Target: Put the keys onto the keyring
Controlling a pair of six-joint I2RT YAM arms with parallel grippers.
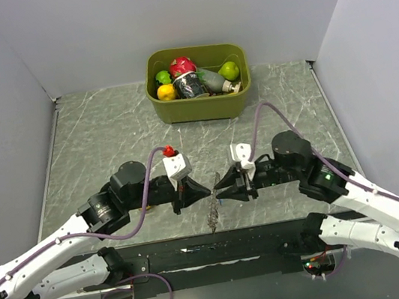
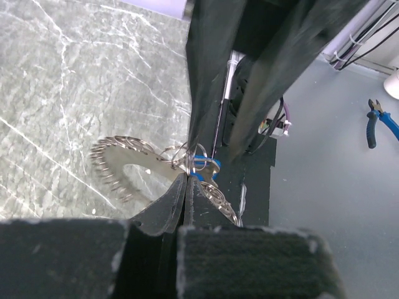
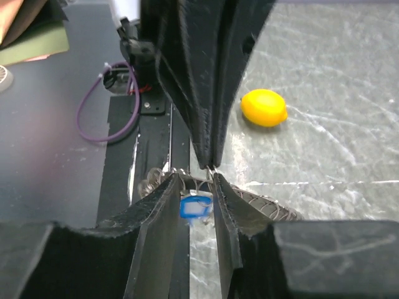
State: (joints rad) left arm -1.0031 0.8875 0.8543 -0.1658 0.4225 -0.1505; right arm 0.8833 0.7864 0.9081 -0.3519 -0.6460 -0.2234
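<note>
1. Left wrist view: the left gripper is pressed together on the toothed rim of the keyring. One of the keys, the blue-headed one, sits among small wire loops right at the pinch.
2. In the right wrist view the right gripper has its jaws apart, one on each side of that blue head. I cannot tell whether either pad touches it.
3. From above, the ring hangs on edge between the two grippers, over the near edge of the table and about midway between its left and right edges.
4. The step in hand looks like threading – one arm steadies the ring while the other works the blue key onto it. Whether the key is fully on cannot be read here.
5. Next, the right jaws probably need to close squarely on the blue head and turn it along the loop, gently, so the left arm's thin pinch does not slip. No red or black keys are visible.
</note>
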